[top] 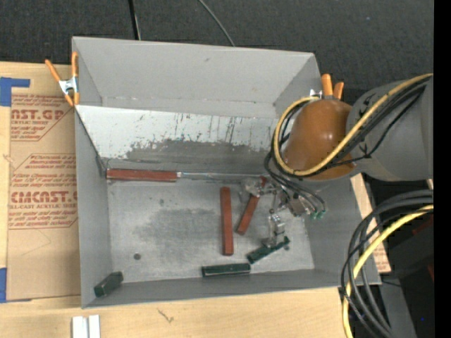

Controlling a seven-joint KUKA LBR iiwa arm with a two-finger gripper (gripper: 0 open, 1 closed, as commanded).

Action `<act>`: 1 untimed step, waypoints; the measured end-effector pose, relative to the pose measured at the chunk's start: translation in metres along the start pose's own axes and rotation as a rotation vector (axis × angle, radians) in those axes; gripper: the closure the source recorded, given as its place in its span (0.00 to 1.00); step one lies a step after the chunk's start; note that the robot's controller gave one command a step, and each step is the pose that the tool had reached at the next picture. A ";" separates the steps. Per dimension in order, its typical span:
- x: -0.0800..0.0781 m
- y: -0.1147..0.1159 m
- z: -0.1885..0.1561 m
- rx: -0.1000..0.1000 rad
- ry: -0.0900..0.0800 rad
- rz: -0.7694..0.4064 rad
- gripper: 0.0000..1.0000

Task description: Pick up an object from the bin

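End effector (280, 213) low in bin (176, 69) — grip state: cannot tell.
Centre it on one item — short brown stick (246, 215) or green piece (269, 251) — before you lift.

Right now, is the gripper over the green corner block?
No: the gripper is at the right, the green block in the near-left corner.

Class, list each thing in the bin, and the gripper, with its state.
Long red stick: flat along the back.
Middle red stick: flat, mid-floor.
Short red stick: flat, slanted, by gripper.
Green bar: flat at the front.
Green piece: on floor, by gripper.
Green block: front left corner.
Gripper: low, right side.
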State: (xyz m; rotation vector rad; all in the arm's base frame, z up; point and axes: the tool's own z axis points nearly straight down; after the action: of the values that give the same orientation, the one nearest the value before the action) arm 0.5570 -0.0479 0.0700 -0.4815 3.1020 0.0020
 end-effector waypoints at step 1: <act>-0.026 0.037 0.000 -0.001 0.000 -0.396 1.00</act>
State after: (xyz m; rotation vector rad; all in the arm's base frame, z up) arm 0.5706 -0.0050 0.0704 -1.0823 2.9463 0.0026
